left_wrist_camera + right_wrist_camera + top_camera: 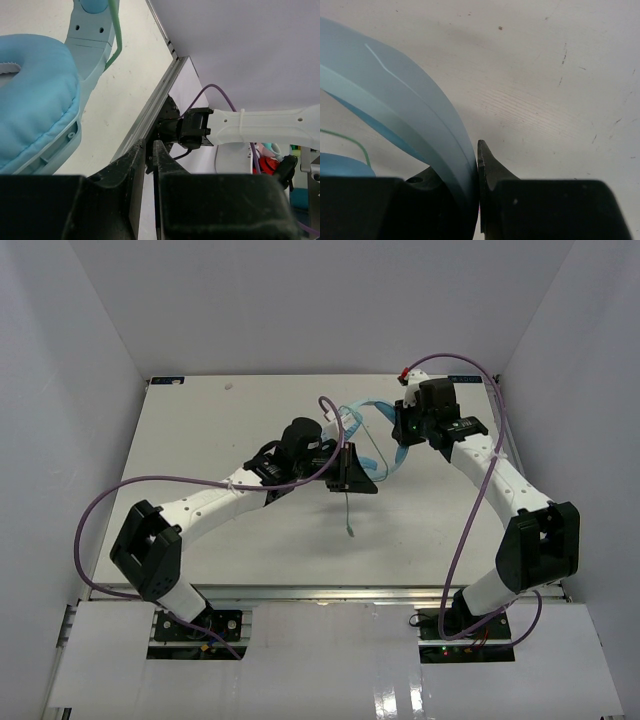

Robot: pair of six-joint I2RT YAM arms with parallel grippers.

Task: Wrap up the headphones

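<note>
The right end effector is clamping the headband of the headphones between its fingers, holding them over the far half of the tabletop, somewhat right of centre. The left end effector is sitting just beside an earcup with its fingers nearly together. The pale green cable is hanging down from under it, so it is probably pinching that cable, though the left wrist view is not showing the cable between the fingers. The plug is dangling in the air below the left end effector.

The step in hand looks like winding the cable around the headphones. For that, the right side should be gripping firmly while the left is circling close to the band, drawing the slack in with light tension and not jerking the plug end.
</note>
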